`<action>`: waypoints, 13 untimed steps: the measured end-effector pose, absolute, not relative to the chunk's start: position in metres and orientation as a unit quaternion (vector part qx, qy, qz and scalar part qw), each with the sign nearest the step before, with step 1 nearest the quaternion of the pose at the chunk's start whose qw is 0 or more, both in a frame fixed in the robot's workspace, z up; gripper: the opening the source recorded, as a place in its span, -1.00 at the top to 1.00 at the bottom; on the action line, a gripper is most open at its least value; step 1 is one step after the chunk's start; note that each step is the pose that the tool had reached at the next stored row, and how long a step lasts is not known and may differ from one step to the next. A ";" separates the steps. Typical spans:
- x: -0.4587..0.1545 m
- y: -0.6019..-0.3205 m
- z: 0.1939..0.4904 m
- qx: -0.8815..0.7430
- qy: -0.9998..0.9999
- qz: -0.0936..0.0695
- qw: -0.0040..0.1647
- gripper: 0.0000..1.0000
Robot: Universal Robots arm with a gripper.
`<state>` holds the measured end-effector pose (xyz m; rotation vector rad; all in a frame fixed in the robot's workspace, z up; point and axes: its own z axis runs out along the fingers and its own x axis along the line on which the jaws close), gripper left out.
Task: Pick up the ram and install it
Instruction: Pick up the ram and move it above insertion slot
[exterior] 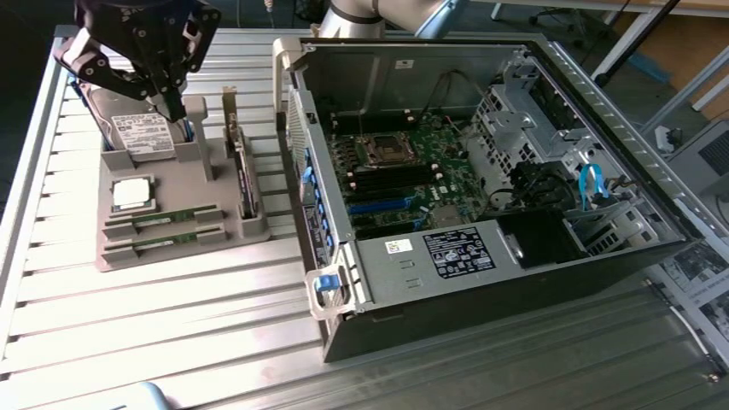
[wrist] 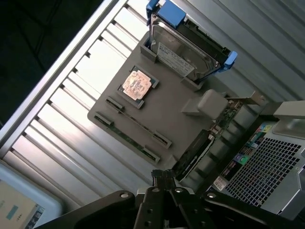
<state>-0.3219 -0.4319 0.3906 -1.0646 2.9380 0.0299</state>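
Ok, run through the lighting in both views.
Exterior view: sunlight glares off the table slats, washing them out; the computer case interior is much darker. Wrist view: the slats glare too, the processor chip glints, and the end effector is a dark silhouette.

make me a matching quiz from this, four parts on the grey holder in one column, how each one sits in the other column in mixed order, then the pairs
Things:
1. ram sticks
2. hard drive
3. processor
4. card

How it sits:
a. on edge, on the side nearest the case
b. lying flat, square and silvery
c. upright at the back, nearest the hand
d. standing on edge, side by side in long slots

Pairs: 1-d, 2-c, 3-b, 4-a
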 end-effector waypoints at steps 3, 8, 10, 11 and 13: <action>-0.322 -0.432 0.391 -0.354 0.935 0.009 0.008 0.79; -0.322 -0.432 0.391 -0.368 0.930 0.009 0.008 0.79; -0.322 -0.432 0.391 -0.374 0.928 0.009 0.008 0.79; -0.322 -0.432 0.391 -0.377 0.926 0.009 0.008 0.79; -0.322 -0.432 0.391 -0.383 0.923 0.009 0.007 0.79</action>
